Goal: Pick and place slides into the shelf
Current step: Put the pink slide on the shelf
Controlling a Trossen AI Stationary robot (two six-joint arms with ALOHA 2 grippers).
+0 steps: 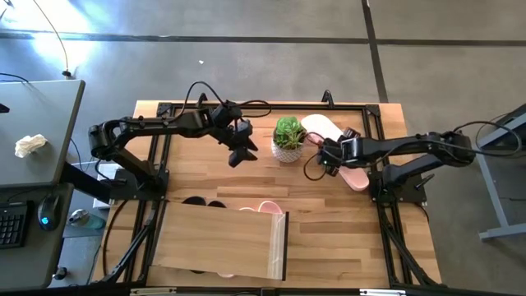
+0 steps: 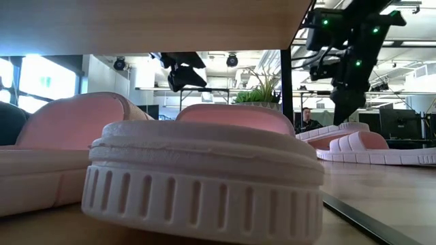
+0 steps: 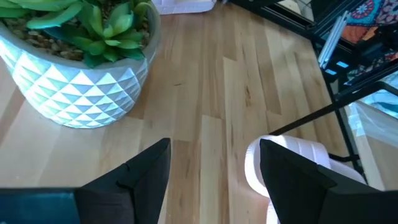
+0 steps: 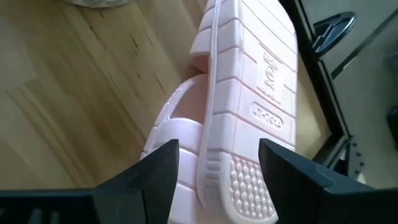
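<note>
Counter (image 1: 329,238): light wood top in a black frame, carrying everything below.

Shelf (image 1: 218,244): stands at the near edge of the counter, left of centre, flat top panel uppermost with a dark side edge on its right. Slides sit under it. From above, two black toes (image 1: 203,201) and two pink toes (image 1: 261,207) poke out past its far edge. In the low view, under the panel, a pink slide (image 2: 204,180) fills the foreground sole-edge on, and a second pink one (image 2: 65,146) lies to its left.

Plant pot (image 1: 288,151): white faceted pot with green leaves, at the far middle of the counter, between the two arms.

Loose pink slides: two lie on the counter at the far right, just beside the pot. One (image 1: 323,127) leans sole-side up near the far frame rail. The other (image 1: 355,175) lies nearer, under the right arm's wrist.

Right tool (image 1: 325,158): above this pair. In the wrist view its two dark fingers (image 4: 158,171) stand wide apart on either side of a pink slide (image 4: 245,118) seen sole-side up, resting on edge against its mate. Fingers not closed on it; nothing gripped.

Left tool (image 1: 241,154): raised above bare counter, left of the pot, fingers (image 3: 146,174) spread wide, holding nothing. A pink slide toe (image 3: 286,158) shows beyond them.
</note>
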